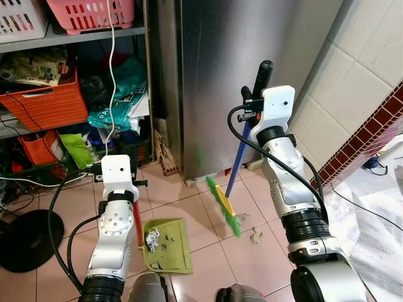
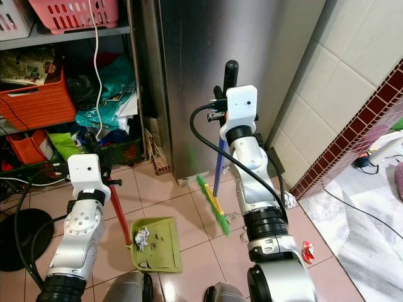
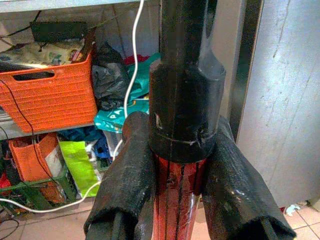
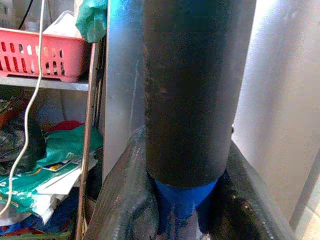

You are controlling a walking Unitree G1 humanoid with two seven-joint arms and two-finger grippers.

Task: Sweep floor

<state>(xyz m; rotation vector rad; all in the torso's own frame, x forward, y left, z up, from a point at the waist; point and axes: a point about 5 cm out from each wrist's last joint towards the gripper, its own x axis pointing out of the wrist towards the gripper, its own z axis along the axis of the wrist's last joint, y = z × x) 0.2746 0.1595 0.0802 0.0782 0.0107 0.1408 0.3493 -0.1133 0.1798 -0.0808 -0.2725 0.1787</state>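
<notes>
1. The right hand (image 4: 182,210), upper centre-right of the head view, is clamped on the broom handle (image 1: 238,165); in the wrist view its two black fingers (image 4: 127,200) press the blue shaft just below the black grip.
2. The broom slants down to the left from that hand, and its green and yellow head (image 1: 224,205) rests on the floor (image 1: 189,207) at the centre of the frame, just in front of the steel cabinet (image 1: 233,69).
3. The left hand (image 3: 177,200), lower left of the frame, holds the red dustpan handle (image 1: 136,221); its fingers (image 3: 125,185) grip the red shaft right under a black collar.
4. The green dustpan (image 1: 168,244) lies flat on the tiles at lower centre, to the left of the broom head and a little apart from it.
5. A crumpled foil ball (image 1: 152,238) and some dark crumbs sit inside the pan.
6. A pale scrap (image 1: 255,236) lies on the tiles just right of the broom head.
7. At upper left, shelves hold an orange basket (image 1: 47,100), a pink basket (image 1: 91,12) and bags, with a white cable (image 1: 113,69) hanging down.
8. A tiled wall (image 1: 352,82) with a dark red band runs along the right side.
</notes>
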